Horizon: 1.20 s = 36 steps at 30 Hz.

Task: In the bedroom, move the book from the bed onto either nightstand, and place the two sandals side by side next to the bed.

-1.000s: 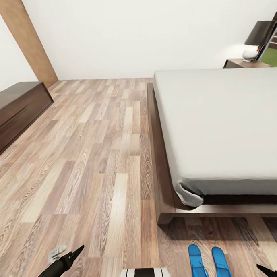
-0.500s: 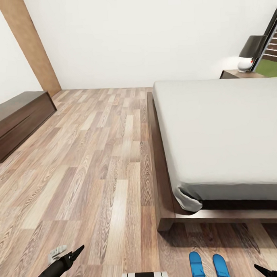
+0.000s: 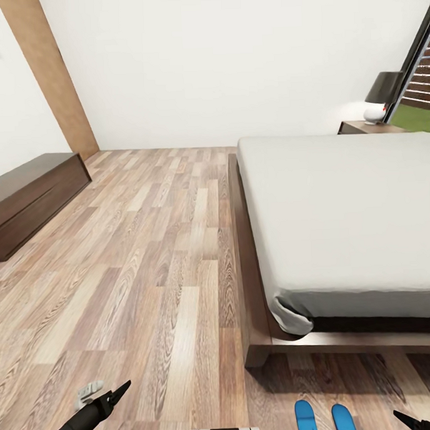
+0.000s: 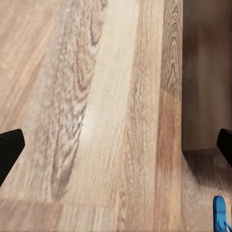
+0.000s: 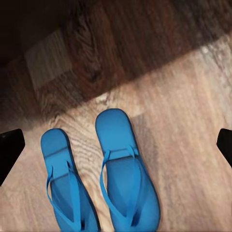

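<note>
Head view shows our two sandals [image 3: 324, 419] paired by the bed [image 3: 340, 216], both grippers spread empty; rolling forward could scatter them.

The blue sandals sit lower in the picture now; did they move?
No. The sandals lie as near the bed as before; the whole view shifted, so the camera moved.

floor [image 3: 148, 255] is showing matt grained wood planks; bed [image 3: 258, 338] frame is looking dark smooth wood, mattress [image 3: 346, 209] matt cloth; sandals [image 5: 101, 179] are appearing smooth blue rubbery.
</note>
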Motion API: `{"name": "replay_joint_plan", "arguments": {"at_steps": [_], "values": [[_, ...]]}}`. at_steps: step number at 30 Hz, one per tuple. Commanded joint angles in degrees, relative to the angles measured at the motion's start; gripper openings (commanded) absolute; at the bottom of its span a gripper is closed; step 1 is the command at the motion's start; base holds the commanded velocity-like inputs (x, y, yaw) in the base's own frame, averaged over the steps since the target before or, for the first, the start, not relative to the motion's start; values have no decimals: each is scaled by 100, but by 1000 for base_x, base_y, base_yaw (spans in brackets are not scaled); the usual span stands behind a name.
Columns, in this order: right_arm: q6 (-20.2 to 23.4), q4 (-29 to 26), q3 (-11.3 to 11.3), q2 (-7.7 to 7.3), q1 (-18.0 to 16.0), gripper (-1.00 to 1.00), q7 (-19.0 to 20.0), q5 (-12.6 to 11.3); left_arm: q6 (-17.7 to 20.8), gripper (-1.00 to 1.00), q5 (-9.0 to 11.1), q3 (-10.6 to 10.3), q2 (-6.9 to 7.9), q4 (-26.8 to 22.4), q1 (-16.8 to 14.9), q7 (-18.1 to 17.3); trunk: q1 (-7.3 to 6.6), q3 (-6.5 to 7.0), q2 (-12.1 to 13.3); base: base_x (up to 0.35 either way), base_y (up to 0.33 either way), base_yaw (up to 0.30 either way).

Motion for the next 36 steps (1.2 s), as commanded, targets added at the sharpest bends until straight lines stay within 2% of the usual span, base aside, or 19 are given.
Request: {"name": "replay_joint_plan", "arguments": {"at_steps": [1, 6, 36], "values": [[-11, 21, 47, 10, -8, 100, 36, -43, 27, 100, 19, 15, 0, 4, -4, -28, -1, -4, -2, 0, 0, 0], [-11, 21, 47, 21, -7, 100, 39, -43, 30, 100, 19, 15, 0, 4, -4, -29, -1, -4, -2, 0, 0, 0], [-11, 21, 39, 35, -10, 100, 40, -51, 31, 100, 19, 15, 0, 3, -4, -28, -79, 660, 38, 0, 0, 0]]}}
